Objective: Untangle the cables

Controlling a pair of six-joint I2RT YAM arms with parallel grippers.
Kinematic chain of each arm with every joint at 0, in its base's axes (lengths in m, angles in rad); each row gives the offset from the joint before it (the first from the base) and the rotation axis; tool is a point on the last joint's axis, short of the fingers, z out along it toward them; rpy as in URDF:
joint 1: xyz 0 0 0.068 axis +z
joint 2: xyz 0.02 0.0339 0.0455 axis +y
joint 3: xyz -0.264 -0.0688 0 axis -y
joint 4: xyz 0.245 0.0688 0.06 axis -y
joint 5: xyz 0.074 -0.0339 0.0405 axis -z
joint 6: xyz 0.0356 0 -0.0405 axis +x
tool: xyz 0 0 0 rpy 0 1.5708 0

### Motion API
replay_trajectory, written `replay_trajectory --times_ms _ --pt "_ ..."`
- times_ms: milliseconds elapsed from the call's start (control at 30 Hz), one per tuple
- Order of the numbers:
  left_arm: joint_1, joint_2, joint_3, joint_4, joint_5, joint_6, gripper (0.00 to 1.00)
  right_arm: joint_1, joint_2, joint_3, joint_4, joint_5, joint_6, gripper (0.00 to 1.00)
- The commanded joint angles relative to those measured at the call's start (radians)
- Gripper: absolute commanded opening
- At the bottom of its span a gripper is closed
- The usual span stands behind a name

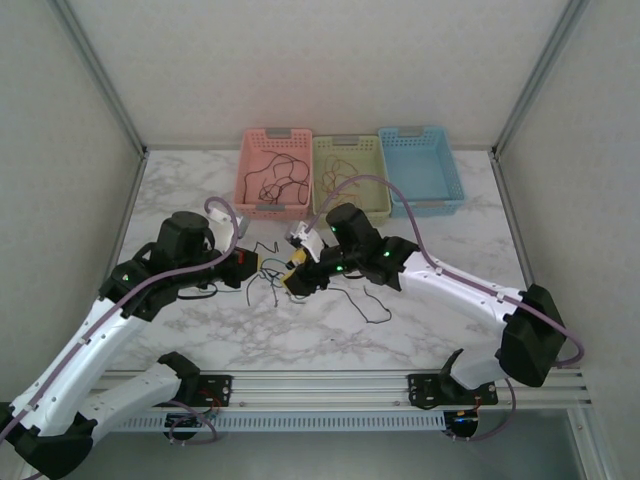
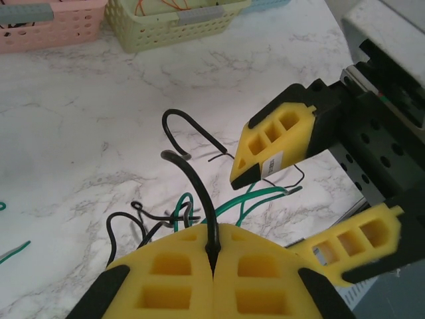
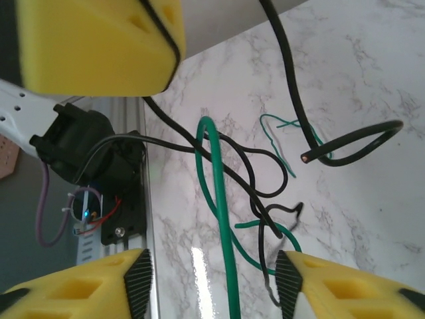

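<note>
My left gripper (image 2: 214,231) is shut on a thick black cable (image 2: 196,183), which arches up out of the closed yellow jaws. Below it on the marble lies a knot of the cables (image 1: 272,285), black and green (image 2: 260,195). My right gripper (image 3: 214,282) hovers open just to the right of the left gripper (image 1: 252,262). A green cable (image 3: 224,226) runs up between its spread fingers, touching neither pad. Thinner black cables (image 3: 255,176) cross the green one. In the top view the right gripper (image 1: 297,275) sits over the tangle.
Three baskets stand along the back: pink (image 1: 250,160) holding black wires, pale green (image 1: 381,185) holding orange wires, blue (image 1: 452,180). A loose black wire (image 1: 372,305) lies right of the tangle. The aluminium rail (image 1: 320,385) runs along the near edge.
</note>
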State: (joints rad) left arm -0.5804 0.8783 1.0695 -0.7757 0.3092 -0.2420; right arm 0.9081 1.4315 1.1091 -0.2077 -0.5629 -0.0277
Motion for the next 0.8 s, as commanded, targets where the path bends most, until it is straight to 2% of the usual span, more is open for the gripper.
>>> replay_trajectory --times_ms 0,67,167,200,400,567,767 --pt "0.007 -0.019 0.015 0.016 0.021 0.010 0.00 0.007 0.022 0.044 -0.023 -0.014 -0.024 0.45" --pt "0.007 -0.025 0.014 0.014 0.022 0.009 0.00 0.012 0.030 0.050 -0.037 -0.016 -0.031 0.33" --pt "0.006 -0.036 0.014 0.009 0.006 0.009 0.00 0.015 0.019 0.049 -0.047 0.009 -0.037 0.06" --pt "0.007 -0.038 0.014 0.002 -0.009 0.008 0.00 0.015 0.005 0.045 -0.048 0.029 -0.041 0.00" --pt "0.007 -0.049 0.039 -0.082 -0.265 -0.027 0.00 0.005 -0.113 -0.024 -0.066 0.123 -0.058 0.00" --pt "0.007 -0.095 0.034 -0.095 -0.346 -0.055 0.00 -0.081 -0.233 -0.161 0.000 0.239 0.070 0.00" --pt "0.007 -0.126 0.012 -0.139 -0.443 -0.054 0.00 -0.230 -0.405 -0.295 0.024 0.274 0.179 0.00"
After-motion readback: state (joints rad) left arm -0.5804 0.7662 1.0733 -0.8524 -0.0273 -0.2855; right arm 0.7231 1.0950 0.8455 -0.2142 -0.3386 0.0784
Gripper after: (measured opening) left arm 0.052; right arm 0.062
